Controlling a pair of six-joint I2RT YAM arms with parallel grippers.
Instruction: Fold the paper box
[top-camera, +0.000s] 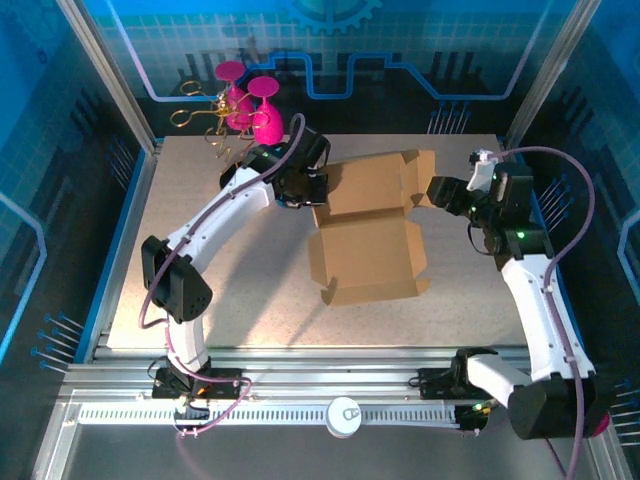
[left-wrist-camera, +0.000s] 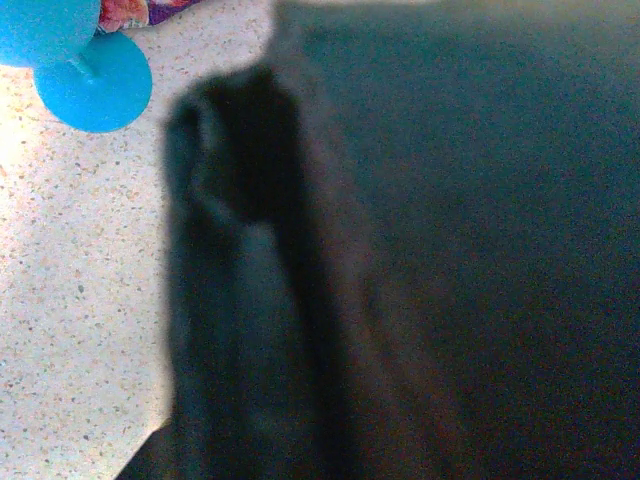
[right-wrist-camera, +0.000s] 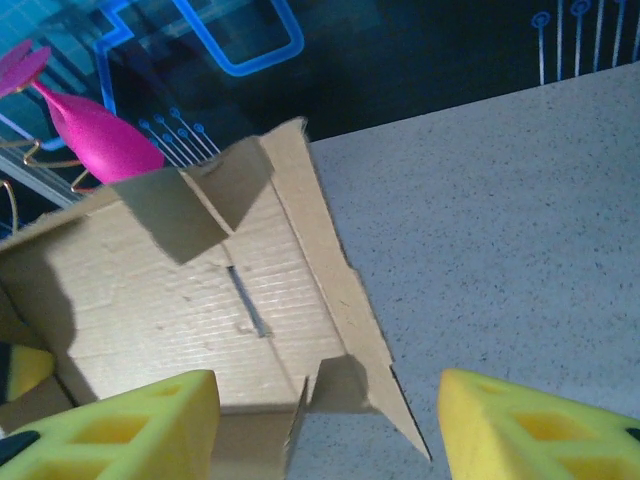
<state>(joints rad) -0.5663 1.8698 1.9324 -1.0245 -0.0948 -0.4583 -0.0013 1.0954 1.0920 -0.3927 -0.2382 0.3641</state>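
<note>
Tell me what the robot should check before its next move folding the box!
1. Right end effector open, a flap of the paper box between its yellow pads: ok.
2. Left end effector shut at the box's far left corner: ok.
3. Left end effector really pinching cardboard: cannot tell, its camera view is dark and blurred.
4. Box folded up: not ok, the flaps lie open.
5. Pink glasses apart from the box: ok.

Matt brown corrugated cardboard paper box on a speckled, stone-like table.
</note>
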